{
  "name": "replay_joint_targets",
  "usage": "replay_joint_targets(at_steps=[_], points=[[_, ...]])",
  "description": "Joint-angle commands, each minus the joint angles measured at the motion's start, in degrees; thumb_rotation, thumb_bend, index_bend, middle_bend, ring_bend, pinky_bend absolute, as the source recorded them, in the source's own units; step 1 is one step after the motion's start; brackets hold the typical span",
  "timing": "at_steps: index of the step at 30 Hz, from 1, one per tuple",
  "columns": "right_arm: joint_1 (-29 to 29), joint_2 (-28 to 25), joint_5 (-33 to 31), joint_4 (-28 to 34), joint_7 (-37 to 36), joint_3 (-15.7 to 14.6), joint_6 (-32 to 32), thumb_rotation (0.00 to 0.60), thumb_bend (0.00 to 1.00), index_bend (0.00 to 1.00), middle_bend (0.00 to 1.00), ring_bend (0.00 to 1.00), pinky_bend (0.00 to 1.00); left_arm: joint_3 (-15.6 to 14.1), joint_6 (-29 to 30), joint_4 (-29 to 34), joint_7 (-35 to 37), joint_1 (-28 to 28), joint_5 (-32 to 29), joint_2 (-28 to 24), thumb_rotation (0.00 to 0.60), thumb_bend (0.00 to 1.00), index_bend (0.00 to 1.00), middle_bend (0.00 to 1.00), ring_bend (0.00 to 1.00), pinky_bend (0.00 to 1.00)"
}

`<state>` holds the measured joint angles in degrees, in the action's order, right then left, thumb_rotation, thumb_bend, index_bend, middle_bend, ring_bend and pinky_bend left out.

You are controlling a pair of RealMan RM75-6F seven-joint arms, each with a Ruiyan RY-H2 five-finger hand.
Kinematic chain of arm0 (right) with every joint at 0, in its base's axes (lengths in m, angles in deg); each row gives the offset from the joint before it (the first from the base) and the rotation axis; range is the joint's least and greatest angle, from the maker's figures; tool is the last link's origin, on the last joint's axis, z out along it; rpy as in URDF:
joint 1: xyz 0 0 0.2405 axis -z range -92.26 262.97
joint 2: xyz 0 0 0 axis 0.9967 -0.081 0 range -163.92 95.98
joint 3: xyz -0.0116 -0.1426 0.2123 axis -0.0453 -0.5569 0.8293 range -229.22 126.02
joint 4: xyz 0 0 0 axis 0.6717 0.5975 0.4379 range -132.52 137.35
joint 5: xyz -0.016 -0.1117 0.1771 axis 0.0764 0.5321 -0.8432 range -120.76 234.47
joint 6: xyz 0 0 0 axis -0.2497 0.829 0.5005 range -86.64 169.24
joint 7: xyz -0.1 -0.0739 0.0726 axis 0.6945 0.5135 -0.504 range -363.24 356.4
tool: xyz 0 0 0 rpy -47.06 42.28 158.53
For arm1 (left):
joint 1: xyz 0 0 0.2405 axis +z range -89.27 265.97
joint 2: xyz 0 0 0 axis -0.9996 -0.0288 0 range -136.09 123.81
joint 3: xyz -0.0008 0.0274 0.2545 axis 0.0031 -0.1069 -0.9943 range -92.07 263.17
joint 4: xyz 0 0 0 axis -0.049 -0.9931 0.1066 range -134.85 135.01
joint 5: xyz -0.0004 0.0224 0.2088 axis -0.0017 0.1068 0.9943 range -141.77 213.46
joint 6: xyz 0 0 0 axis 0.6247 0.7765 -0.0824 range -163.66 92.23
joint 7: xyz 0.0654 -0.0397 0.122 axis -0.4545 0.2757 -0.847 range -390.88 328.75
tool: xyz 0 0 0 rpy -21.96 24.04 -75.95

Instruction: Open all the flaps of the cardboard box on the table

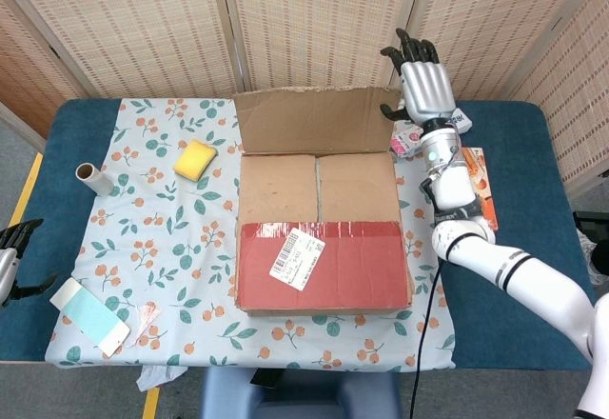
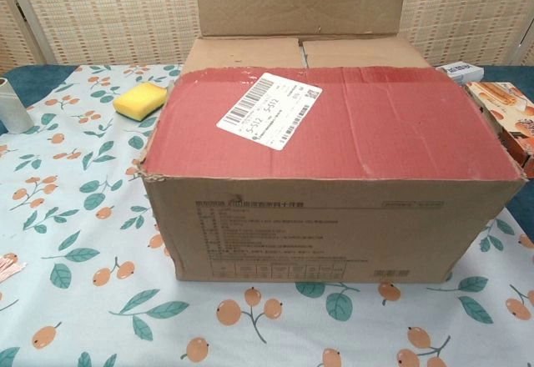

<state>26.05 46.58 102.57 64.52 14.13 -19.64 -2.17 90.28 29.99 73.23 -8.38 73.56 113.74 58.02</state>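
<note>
The cardboard box (image 1: 319,238) stands mid-table. Its far flap (image 1: 314,119) is raised and leans back; in the chest view this flap (image 2: 300,0) stands upright behind the top. Two brown inner flaps (image 1: 276,188) lie flat and closed. The near flap (image 1: 324,267), covered in red tape with a white label (image 2: 269,110), also lies flat. My right hand (image 1: 423,81) is about level, pointing to the back, beside the far flap's right corner, fingers straight, thumb by the flap's edge, holding nothing. My left hand (image 1: 11,259) shows partly at the left frame edge, off the table, empty.
A yellow sponge (image 1: 195,160) and a paper roll (image 1: 93,178) lie left of the box. A teal packet (image 1: 90,312) sits at the front left. An orange snack box (image 1: 481,186) and a white packet (image 1: 419,135) lie to the right. Woven screens stand behind.
</note>
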Motion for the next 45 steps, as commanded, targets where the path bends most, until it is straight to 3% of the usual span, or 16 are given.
replay_joint_targets(at_steps=[1, 6, 17, 24, 30, 36, 45], points=[[-1.5, 2.0, 1.8, -5.3, -6.0, -1.1, 3.7, 0.6, 0.29, 0.18, 0.0, 0.06, 0.0, 0.1, -0.3, -0.3, -0.3, 0.1, -0.6, 0.2, 0.6, 0.33, 0.0, 0.1, 0.04, 0.0], [0.9, -0.1, 5.9, -2.7, -11.1, -2.2, 1.9, 0.6, 0.29, 0.18, 0.0, 0.06, 0.0, 0.3, -0.5, -0.4, -0.6, 0.4, -1.6, 0.3, 0.6, 0.33, 0.0, 0.1, 0.04, 0.0], [13.5, -15.4, 14.8, 20.6, -20.1, -6.0, -4.3, 0.6, 0.29, 0.18, 0.0, 0.06, 0.0, 0.8, 0.0, 0.3, -3.2, 0.3, -2.1, 0.6, 0.6, 0.33, 0.0, 0.1, 0.04, 0.0], [19.0, -20.5, 24.2, 26.1, -38.0, -9.4, -0.6, 0.6, 0.29, 0.18, 0.0, 0.06, 0.0, 1.1, -0.7, 0.3, -6.0, 0.0, -3.5, 1.2, 0.6, 0.33, 0.0, 0.1, 0.04, 0.0], [20.8, -23.4, 32.6, 27.7, -52.5, -11.3, -0.2, 0.6, 0.29, 0.18, 0.0, 0.07, 0.0, 1.2, -2.4, -0.5, -6.2, -0.5, -4.3, 1.5, 0.6, 0.33, 0.0, 0.1, 0.04, 0.0], [21.6, -25.0, 39.5, 27.8, -69.8, -13.8, -0.8, 0.6, 0.29, 0.18, 0.04, 0.11, 0.07, 1.2, -3.2, -1.2, -6.0, -0.8, -4.2, 1.8, 0.6, 0.33, 0.0, 0.08, 0.04, 0.0], [17.7, -25.9, 54.7, 21.4, -105.5, -22.6, -4.3, 0.6, 0.29, 0.18, 0.09, 0.16, 0.2, 1.2, -3.8, -1.6, -6.6, -1.0, -4.7, 2.2, 0.6, 0.33, 0.0, 0.08, 0.04, 0.0]])
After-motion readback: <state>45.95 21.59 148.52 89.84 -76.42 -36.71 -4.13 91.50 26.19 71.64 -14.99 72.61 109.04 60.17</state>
